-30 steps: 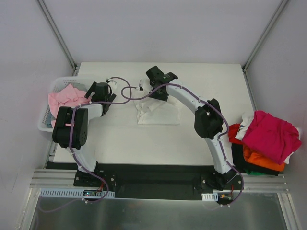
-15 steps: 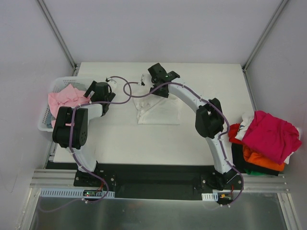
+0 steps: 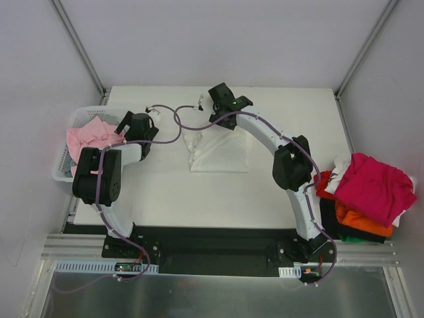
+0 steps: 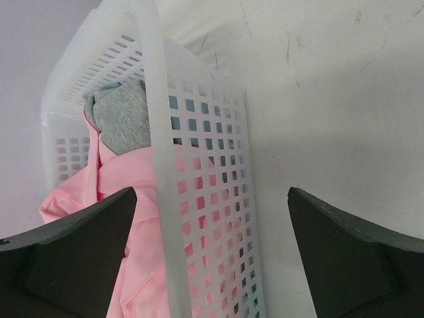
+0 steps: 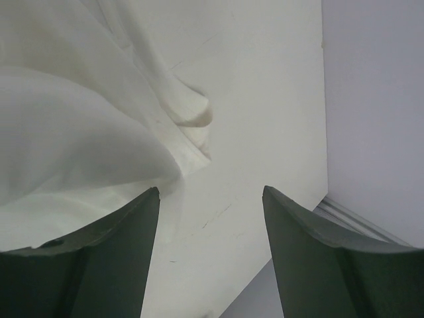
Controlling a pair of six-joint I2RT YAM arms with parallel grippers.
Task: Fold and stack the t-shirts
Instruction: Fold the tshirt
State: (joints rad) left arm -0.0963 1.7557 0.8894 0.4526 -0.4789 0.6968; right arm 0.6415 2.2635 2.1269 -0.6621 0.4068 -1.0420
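A white t-shirt [image 3: 215, 154] lies folded in the middle of the table [image 3: 165, 189]. My right gripper [image 3: 224, 106] hovers open just beyond its far edge. In the right wrist view the white cloth [image 5: 79, 126] bunches at upper left, and nothing sits inside the right gripper [image 5: 211, 191]. A pale pink t-shirt [image 3: 93, 136] fills the white lattice basket [image 3: 83, 112]. My left gripper [image 3: 138, 126] is wide open at the basket's right side. In the left wrist view the left gripper [image 4: 211, 192] has the basket wall [image 4: 165, 132] between its fingers, untouched, with the pink tee [image 4: 119, 172] inside.
A pile of t-shirts sits off the table's right edge: magenta [image 3: 374, 185] on top, orange [image 3: 358, 217], red [image 3: 323, 184] and a dark one [image 3: 334, 222] below. Grey cloth [image 4: 122, 119] lies in the basket beside the pink tee. Purple cables loop over the table's back left.
My right gripper has opened wider and drawn back from the white t-shirt toward the table's far edge; the cloth's edge has settled. The left arm has stayed put.
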